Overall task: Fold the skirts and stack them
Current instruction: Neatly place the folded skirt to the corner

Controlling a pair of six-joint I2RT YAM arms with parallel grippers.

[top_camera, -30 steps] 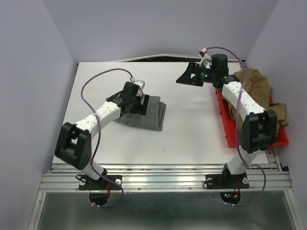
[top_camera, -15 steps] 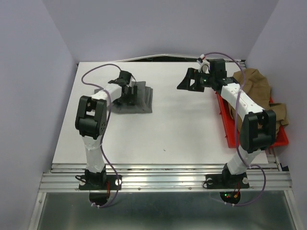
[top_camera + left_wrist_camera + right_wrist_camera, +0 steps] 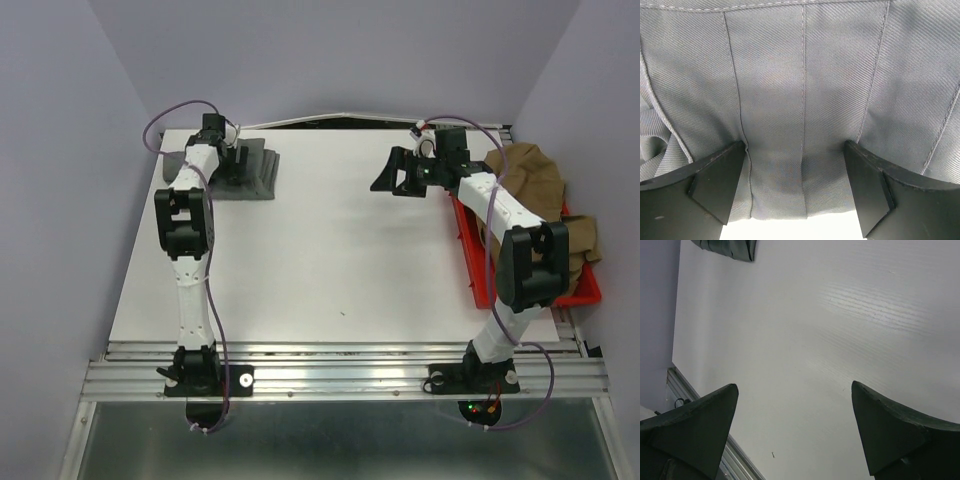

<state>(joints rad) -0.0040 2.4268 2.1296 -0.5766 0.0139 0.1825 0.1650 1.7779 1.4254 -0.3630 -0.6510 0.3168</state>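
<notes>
The left gripper (image 3: 795,187) stands released, its blunt black wedges spread wide astride the grey skirt (image 3: 805,75), folded twill with stitched pleats at the table's (image 3: 350,250) far left corner. The right gripper (image 3: 794,415) hangs spread above smooth white tabletop. The tan skirt (image 3: 530,175) lies crumpled in the red tray (image 3: 480,288).

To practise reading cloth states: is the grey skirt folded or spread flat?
Folded: the grey skirt lies as a compact bundle with stepped, layered edges at the table's far left corner.

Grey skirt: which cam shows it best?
Top external: the whole folded grey skirt sits at the table's far left corner. Left wrist shows only a close-up of its pleats. Right wrist catches just a sliver at its top edge.
</notes>
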